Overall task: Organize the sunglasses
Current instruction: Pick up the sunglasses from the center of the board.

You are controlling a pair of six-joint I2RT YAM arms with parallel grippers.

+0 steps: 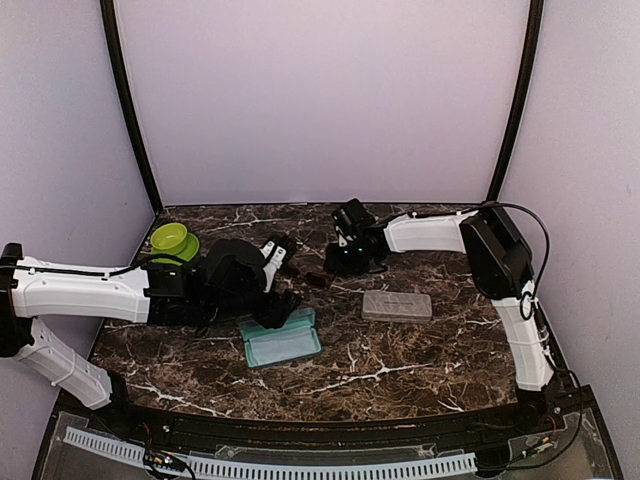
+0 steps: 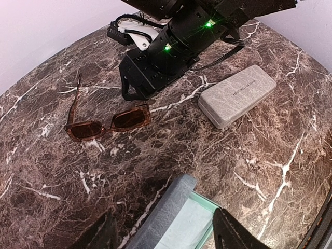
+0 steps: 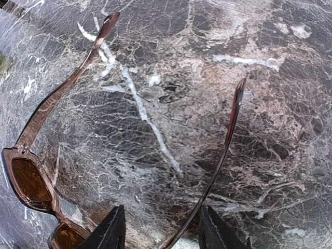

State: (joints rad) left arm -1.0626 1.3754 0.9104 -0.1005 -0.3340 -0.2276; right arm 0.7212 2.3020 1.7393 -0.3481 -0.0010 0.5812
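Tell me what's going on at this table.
The right end effector is low over the brown-lensed sunglasses, which lie unfolded on the marble table. Its open fingers straddle one temple without clamping it. The left end effector hovers open above an open teal case. A closed grey case lies nearby.

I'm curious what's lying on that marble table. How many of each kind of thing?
Sunglasses: 1, with brown lenses
Cases: 2, an open teal case and a shut grey case
Green dishes: 2
Total: 5
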